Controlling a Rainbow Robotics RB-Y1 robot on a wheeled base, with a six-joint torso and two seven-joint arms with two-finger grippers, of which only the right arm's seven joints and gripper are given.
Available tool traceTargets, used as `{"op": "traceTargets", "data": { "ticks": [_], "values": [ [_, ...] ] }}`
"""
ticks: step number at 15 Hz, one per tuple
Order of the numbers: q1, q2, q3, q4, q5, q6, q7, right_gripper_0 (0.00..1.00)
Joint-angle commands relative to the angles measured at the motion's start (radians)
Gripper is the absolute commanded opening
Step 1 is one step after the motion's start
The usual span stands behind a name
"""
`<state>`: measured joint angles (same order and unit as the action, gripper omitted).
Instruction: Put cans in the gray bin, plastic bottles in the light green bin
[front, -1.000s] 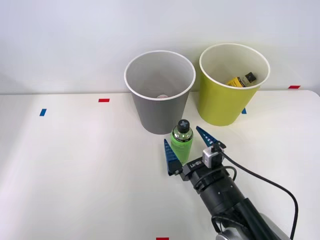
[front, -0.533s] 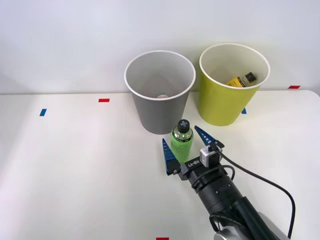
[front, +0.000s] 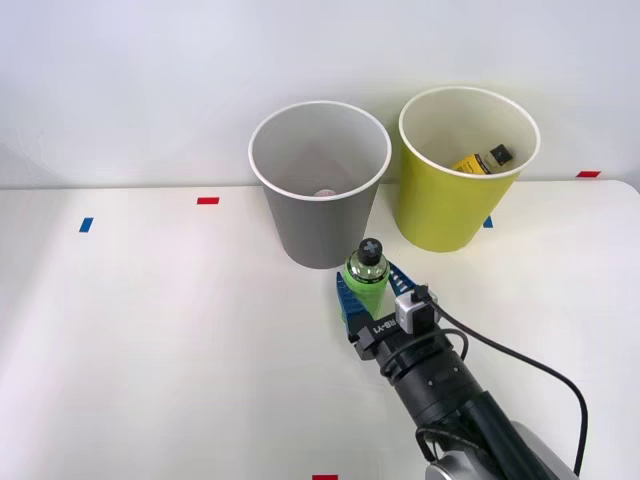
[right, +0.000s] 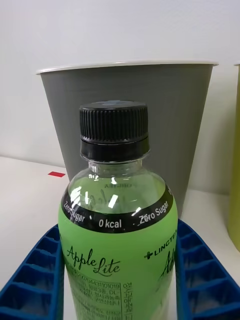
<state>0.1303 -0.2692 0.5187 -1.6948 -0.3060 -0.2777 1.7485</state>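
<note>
Right gripper is clamped on the small green-labelled plastic bottle with a black ribbed cap. Both blue ribbed fingers are pressed flat against the label sides in the wrist view. Bottle is upright, standing on the white surface; whether its base is touching or just off the surface, can't tell.

Front view layout, from the bottle:
- Tall round gray plastic bin with white rim and tapered sides at 11 o'clock, just beside the bottle. The cap overlaps the bin's lower wall in this view. Something small and pale sits at the bottom inside, too small to identify.
- Tall round yellow-green plastic bin with white rim and pale interior at 1 o'clock, near, beside the gray bin with a narrow gap between them.
- Small yellow-labelled bottle with a black cap lies tilted inside the yellow-green bin, cap toward 2 o'clock.

Wrist view: gray bin fills the background straight behind the green bottle; a sliver of the yellow-green bin shows at the edge. Label reads "Apple Lite", "Zero Sugar 0 kcal".

Black right arm enters from 5 o'clock, with a black cable looping off its wrist.

Tape marks on surface: red and blue at 9–10 o'clock of the bins.
</note>
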Motion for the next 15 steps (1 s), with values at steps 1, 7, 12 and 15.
{"op": "traceTargets", "data": {
  "ticks": [1, 7, 12, 15],
  "values": [
    [0.003, 0.005, 0.0, 0.0, -0.001, 0.0, 0.0, 0.13],
    [0.091, -0.001, -0.006, -0.037, -0.004, -0.09, -0.012, 0.1],
    [0.273, -0.081, -0.062, -0.394, -0.03, 0.043, -0.037, 0.09],
    [0.272, -0.042, -0.132, -0.559, -0.059, 0.184, -0.064, 0.1]
  ]
}}
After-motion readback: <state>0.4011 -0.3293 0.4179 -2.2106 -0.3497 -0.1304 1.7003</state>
